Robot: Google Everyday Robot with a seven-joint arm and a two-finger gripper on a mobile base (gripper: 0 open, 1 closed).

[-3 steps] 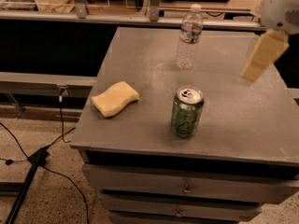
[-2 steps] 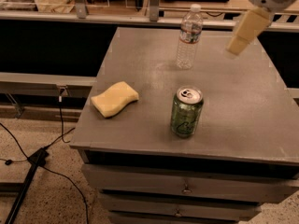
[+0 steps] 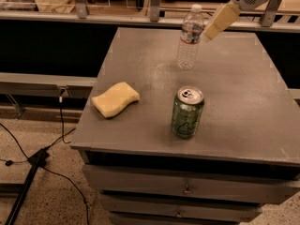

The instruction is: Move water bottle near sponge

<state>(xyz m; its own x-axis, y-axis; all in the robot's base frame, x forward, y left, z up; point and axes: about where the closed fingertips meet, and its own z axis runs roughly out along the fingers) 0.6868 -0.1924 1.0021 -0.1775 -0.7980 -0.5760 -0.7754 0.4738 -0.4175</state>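
Note:
The water bottle [image 3: 190, 37] stands upright at the back middle of the grey table [image 3: 243, 102]. It is clear and ribbed, with a white cap and a red-and-dark label. The sponge [image 3: 115, 99] is a pale yellow wavy block lying near the table's left edge. My gripper [image 3: 219, 21] hangs from the white arm at the top right. Its tan fingers point down-left, and their tips are just right of the bottle's upper part, close to the label. I see no contact with the bottle.
A green soda can [image 3: 187, 112] stands upright in the front middle of the table, between the bottle and the front edge. Drawers sit under the tabletop. A shelf rail runs behind the table. Cables lie on the floor at the left.
My gripper has moved left and back, from over the table's right side to just beside the bottle's top. The bottle, sponge and can have not moved.

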